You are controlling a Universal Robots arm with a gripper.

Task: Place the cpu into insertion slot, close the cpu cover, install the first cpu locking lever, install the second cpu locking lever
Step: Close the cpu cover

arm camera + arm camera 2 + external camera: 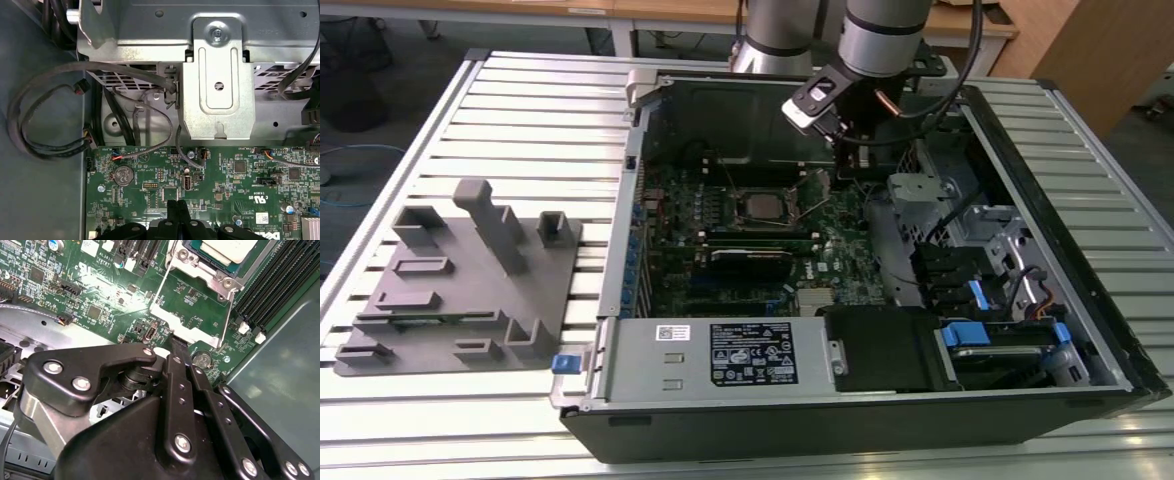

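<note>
Inside the open computer case [854, 340] on the slatted desk [520, 110], the arm reaches down over the green circuit board [720, 270]. The tool [815, 188] hangs just beside the insertion slot [787, 210], on the exterior view's right of it. The cpu [761, 207] lies flat in that slot with its silvery top facing up. In the second wrist view the cpu [227, 249] sits beside the cpu cover [202, 271], which is still raised open. Thin wire levers [159, 287] run along both sides of the cover. The tool [172, 342] has its fingers pressed together, with nothing visible between them. Its tip is right at a bright metal tab [187, 329] at the cover's edge; whether it touches I cannot tell. A coin battery [202, 359] lies on the board near the tip. In the first wrist view the tool [178, 206] points at the board below a grey metal bracket [216, 90] and looping cables [45, 100]. A grey parts fixture [454, 280] rests on the desk, well apart from the case.
</note>
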